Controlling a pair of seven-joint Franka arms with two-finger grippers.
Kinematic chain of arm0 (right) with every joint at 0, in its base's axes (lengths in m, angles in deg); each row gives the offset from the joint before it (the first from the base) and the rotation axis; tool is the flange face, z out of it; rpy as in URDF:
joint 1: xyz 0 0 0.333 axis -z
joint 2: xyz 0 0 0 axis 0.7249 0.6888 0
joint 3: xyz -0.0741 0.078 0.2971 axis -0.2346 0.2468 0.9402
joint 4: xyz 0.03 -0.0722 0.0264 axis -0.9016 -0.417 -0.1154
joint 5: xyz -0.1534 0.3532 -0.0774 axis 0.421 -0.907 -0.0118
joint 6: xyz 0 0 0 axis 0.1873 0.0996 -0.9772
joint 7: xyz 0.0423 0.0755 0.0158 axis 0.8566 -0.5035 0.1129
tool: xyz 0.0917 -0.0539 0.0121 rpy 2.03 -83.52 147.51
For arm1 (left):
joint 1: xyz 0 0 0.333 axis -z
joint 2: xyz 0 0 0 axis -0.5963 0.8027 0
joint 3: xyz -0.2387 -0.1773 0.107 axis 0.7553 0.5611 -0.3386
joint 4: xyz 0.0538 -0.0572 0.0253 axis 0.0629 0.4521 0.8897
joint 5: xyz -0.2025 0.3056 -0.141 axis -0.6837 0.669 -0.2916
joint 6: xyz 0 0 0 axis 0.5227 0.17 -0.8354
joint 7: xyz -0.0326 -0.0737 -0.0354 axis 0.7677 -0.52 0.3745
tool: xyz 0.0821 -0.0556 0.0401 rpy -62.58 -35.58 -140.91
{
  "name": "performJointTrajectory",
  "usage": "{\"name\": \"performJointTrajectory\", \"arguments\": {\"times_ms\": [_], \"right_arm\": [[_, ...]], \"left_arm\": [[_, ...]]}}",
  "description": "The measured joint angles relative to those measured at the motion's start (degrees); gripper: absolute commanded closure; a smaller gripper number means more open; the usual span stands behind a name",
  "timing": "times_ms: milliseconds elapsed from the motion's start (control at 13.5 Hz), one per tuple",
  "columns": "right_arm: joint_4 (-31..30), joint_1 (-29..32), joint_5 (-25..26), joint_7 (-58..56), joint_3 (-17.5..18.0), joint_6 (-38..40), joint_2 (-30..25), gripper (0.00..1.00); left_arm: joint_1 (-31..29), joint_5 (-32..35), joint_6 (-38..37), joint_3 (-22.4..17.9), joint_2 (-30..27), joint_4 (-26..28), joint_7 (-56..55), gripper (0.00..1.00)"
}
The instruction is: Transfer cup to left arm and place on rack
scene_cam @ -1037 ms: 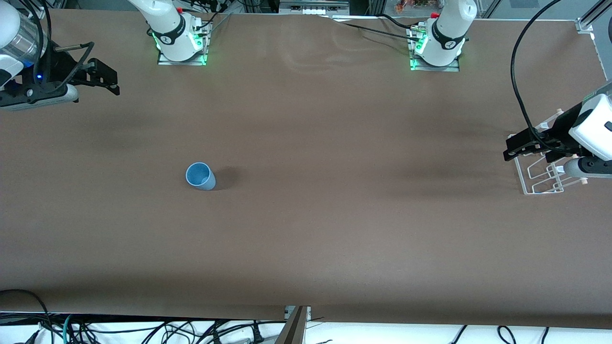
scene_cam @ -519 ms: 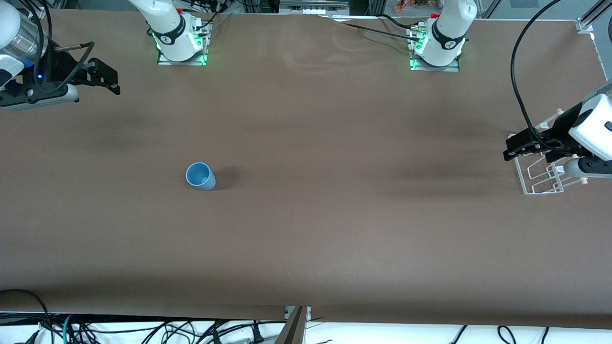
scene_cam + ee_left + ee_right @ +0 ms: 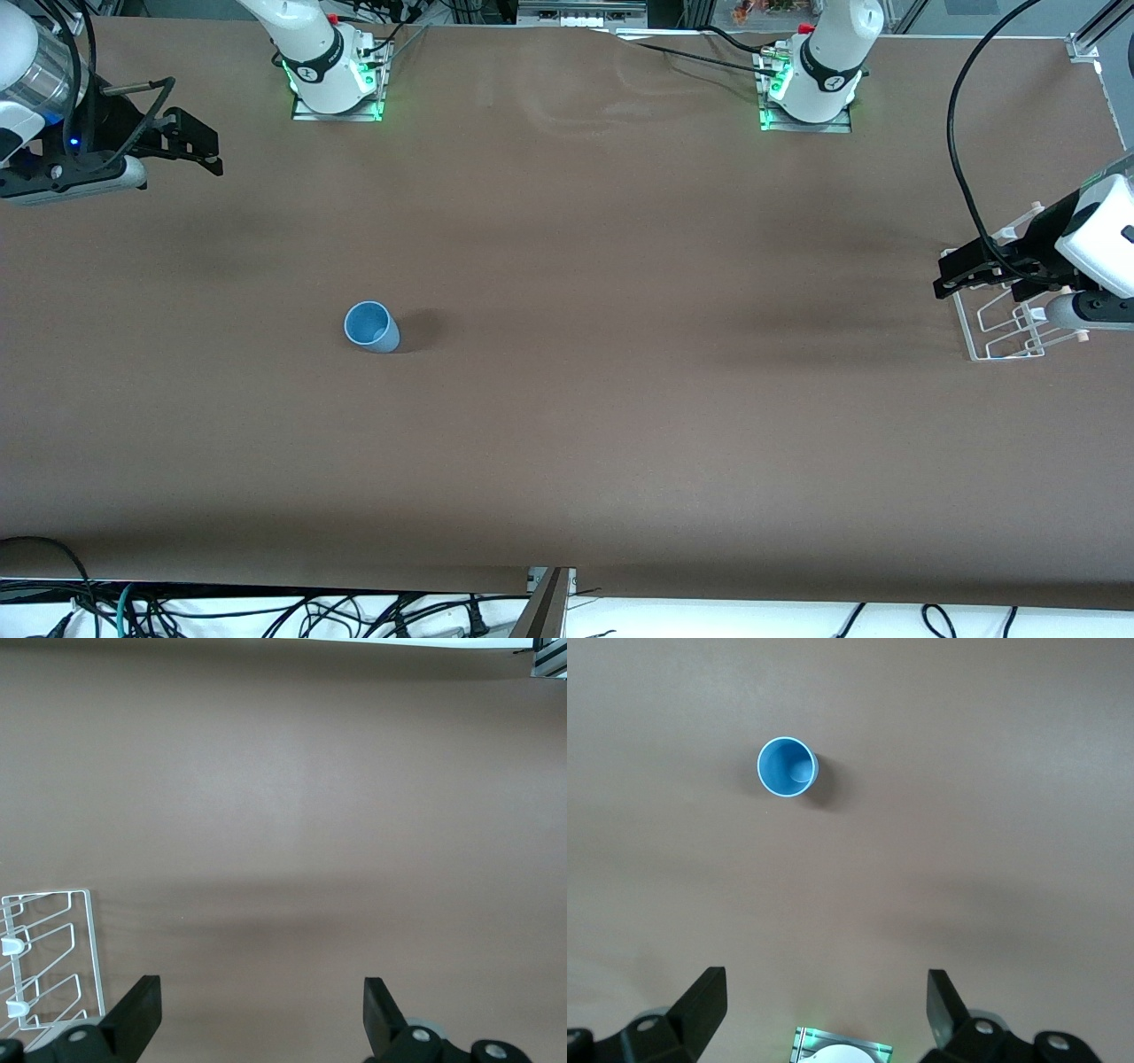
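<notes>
The cup [image 3: 371,327] stands upright on the table [image 3: 585,425], mouth up, alone on bare brown surface and well apart from the rack [image 3: 1005,332], which sits at the left arm's end of the table. The right gripper [image 3: 199,151] hangs high over the table toward the right arm's end, with the cup nearer the front camera than the spot beneath it; its fingers [image 3: 700,1005] are spread wide and hold nothing. The left gripper [image 3: 952,275] hovers over the edge of the rack, also wide open and empty, and that arm appears to be waiting. Nothing has been picked up yet, so every risk lies ahead. The cup is light and slightly tapered, so a finger clipping its rim on the way down could tip it or send it skidding, and a grip taken too high on the taper might let it slip. The long carry toward the rack invites a drop at the handover if one gripper lets go before the other has closed. The left gripper sits high above the rack, but a careless move lower down could snag the wire pegs [image 3: 11,944] and drag the rack.
</notes>
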State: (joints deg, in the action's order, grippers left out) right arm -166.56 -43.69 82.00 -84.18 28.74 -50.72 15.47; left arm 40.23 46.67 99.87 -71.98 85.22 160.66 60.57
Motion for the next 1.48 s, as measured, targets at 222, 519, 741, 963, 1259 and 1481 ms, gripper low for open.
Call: {"name": "performJointTrajectory", "arguments": {"times_ms": [222,519,741,963,1259,1481], "right_arm": [[0.0,0.0,0.0,0.0,0.0,0.0,0.1,0.0],[0.0,0.0,0.0,0.0,-0.1,0.0,0.2,0.0],[0.0,0.0,0.0,0.0,-0.1,0.0,0.2,0.0],[-0.1,0.0,-0.2,0.0,0.0,0.1,0.3,0.0],[-4.3,0.0,-0.5,2.8,0.3,-3.0,0.7,0.0],[-13.7,-0.1,-0.7,7.1,2.4,-15.4,2.2,0.0]], "left_arm": [[0.0,0.0,0.0,-0.1,0.0,0.0,0.0,0.0],[0.0,0.0,0.0,-0.1,0.0,0.0,0.0,0.0],[0.0,0.0,0.0,-0.1,0.0,0.0,0.0,0.0],[-0.3,0.0,0.0,-0.4,0.0,0.0,0.0,0.0],[-0.1,0.0,0.0,-0.3,0.0,0.0,0.0,0.0],[0.3,0.0,0.0,-0.2,0.0,-0.1,0.0,0.0]]}}
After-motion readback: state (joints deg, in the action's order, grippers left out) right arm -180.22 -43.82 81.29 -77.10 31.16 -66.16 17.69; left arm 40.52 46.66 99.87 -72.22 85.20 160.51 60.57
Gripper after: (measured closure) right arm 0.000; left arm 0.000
